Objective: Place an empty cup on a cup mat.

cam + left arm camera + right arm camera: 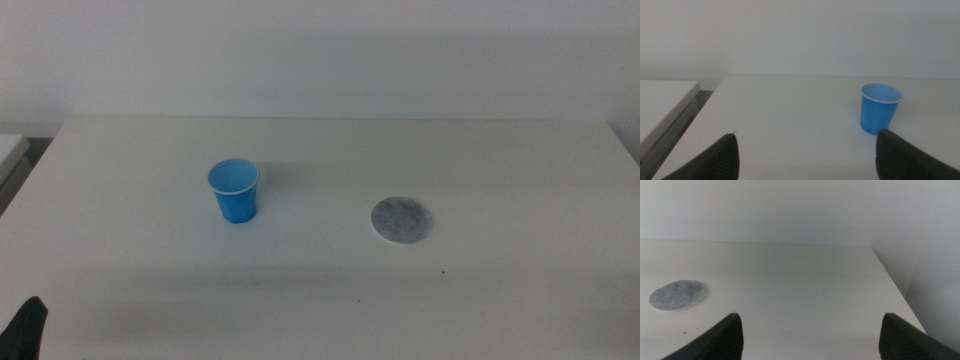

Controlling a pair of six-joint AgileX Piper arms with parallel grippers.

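The blue cup (234,190) stands upright and empty on the white table (330,300), left of centre. It also shows in the left wrist view (880,108), ahead of the open left gripper (807,150), which holds nothing. The grey speckled cup mat (403,220) lies flat to the right of the cup, apart from it. It also shows in the right wrist view (678,294), ahead of the open, empty right gripper (810,332). In the middle view only a dark tip of the left gripper (27,327) shows at the bottom left corner; the right arm is out of that view.
A pale grey ledge (662,107) stands beside the table's left edge (30,170). The table's right edge (892,285) drops off near the right gripper. A white wall (320,50) runs behind the table.
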